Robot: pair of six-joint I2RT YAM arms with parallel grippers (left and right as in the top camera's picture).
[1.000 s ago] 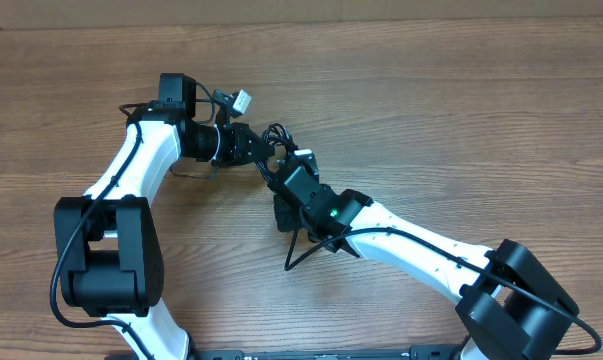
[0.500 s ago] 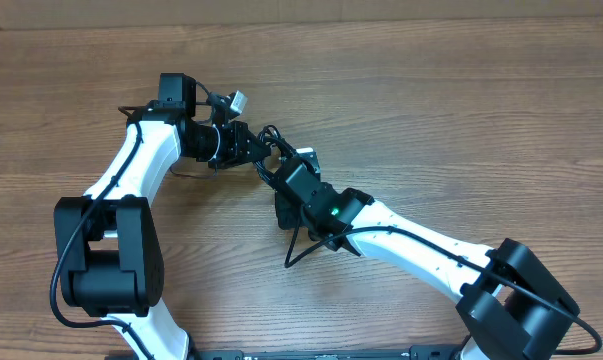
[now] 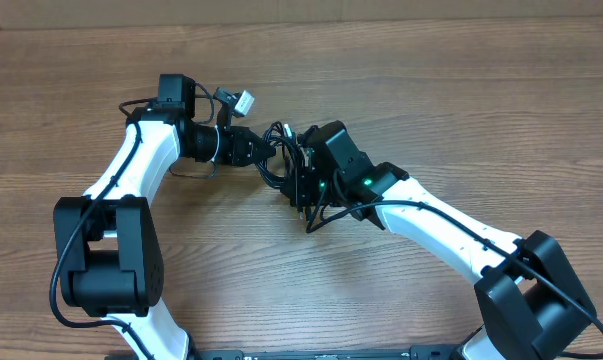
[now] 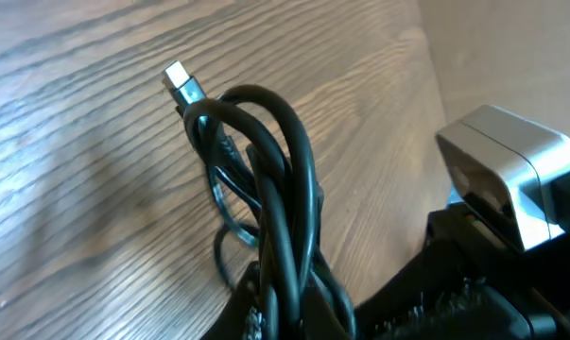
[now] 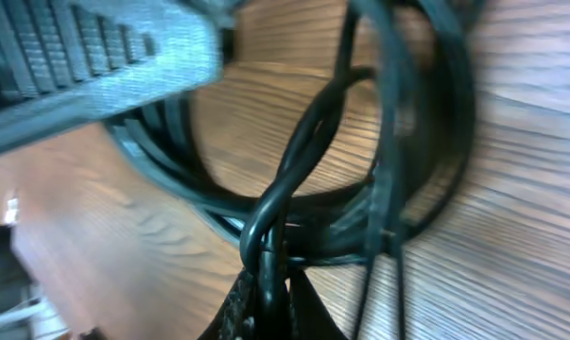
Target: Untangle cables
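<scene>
Currently, the cables (image 4: 280,179) lie bunched in one tangle near the middle of the table (image 3: 461,90), between both arms. On the near-right side of the cables, the right gripper (image 3: 297,180) has its fingers pressed together on several cords — its wrist view shows the rest looping away over the wood. On the far-left side of the cables, the left gripper (image 3: 262,149) is likewise clamped narrow on a twisted bunch — one silver-tipped plug (image 4: 179,82) juts from the loop's far end.

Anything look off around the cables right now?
Nothing damaged or spilled. The cables are one loosely looped bundle, gripped by both the left claw and right claw; a silver-tipped plug pokes free.
</scene>
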